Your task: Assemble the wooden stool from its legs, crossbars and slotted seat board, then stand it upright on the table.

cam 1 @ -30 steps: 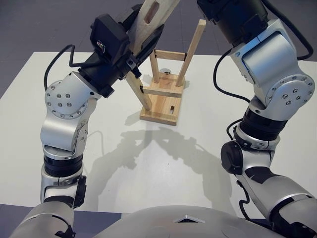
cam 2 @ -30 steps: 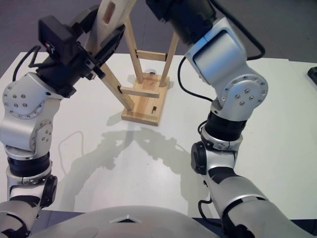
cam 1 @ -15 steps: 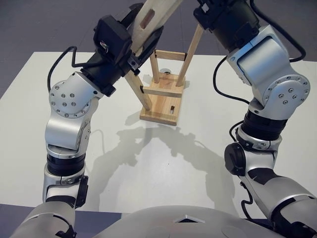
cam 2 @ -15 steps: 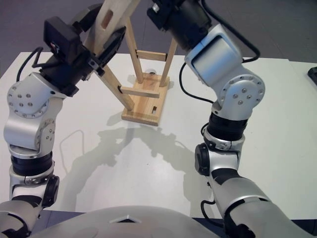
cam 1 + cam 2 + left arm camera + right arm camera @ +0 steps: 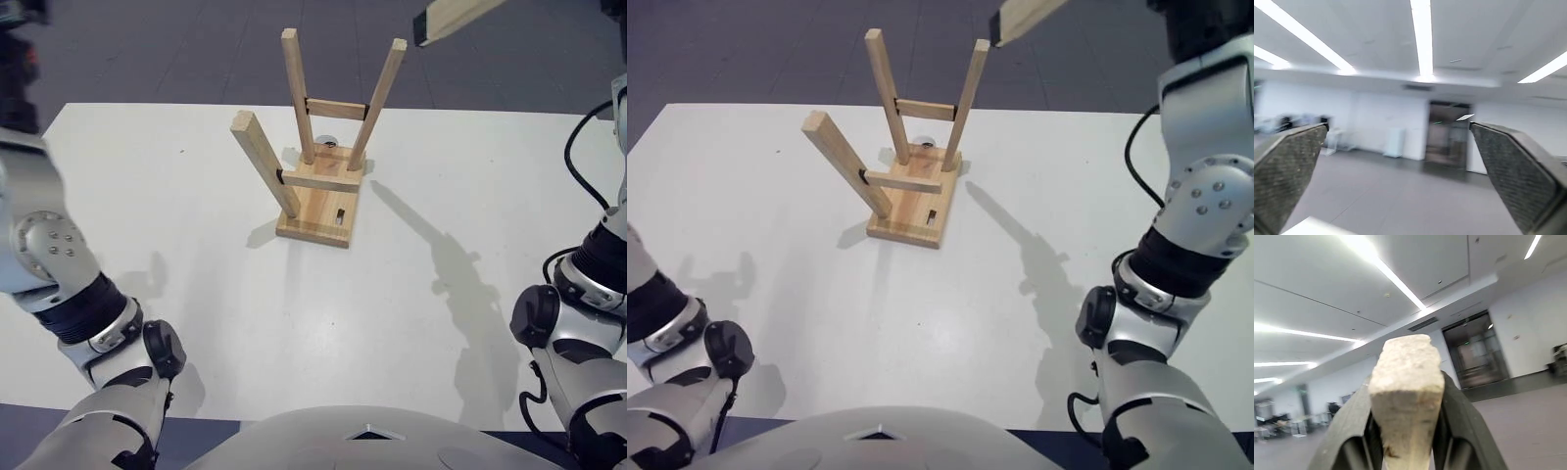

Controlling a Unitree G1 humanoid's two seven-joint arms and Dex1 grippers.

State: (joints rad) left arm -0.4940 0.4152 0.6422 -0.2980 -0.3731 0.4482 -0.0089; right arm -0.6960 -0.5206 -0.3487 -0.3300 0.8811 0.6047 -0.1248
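Stool sits upside down mid-table, toward the far side: seat board (image 5: 315,220) lies flat on the white table (image 5: 196,313), legs pointing up. Two rear legs, left (image 5: 298,98) and right (image 5: 379,103), stand near vertical and splay slightly apart at the top, with an upper crossbar (image 5: 336,109) running left-right between them. The front-left leg (image 5: 265,162) leans hard, its long axis going from the board up and out to the left. A lower crossbar (image 5: 315,181) runs about level from that leaning leg across to the right side. One small dark slot (image 5: 339,213) shows on the board's near-right part, nothing in it. Small grey round thing (image 5: 326,140) on the table behind the board, can't tell what it is. Right gripper (image 5: 1408,401) is clamped on the fourth leg (image 5: 1406,367), a finger pressed on each side; the wrist camera looks along it end-on. From the head camera that leg is up high above the table's far right, axis slanting up-right, cut end facing down-left toward the stool. Left gripper (image 5: 1398,147) is spread wide with nothing between the pads, aimed out at the room and ceiling.
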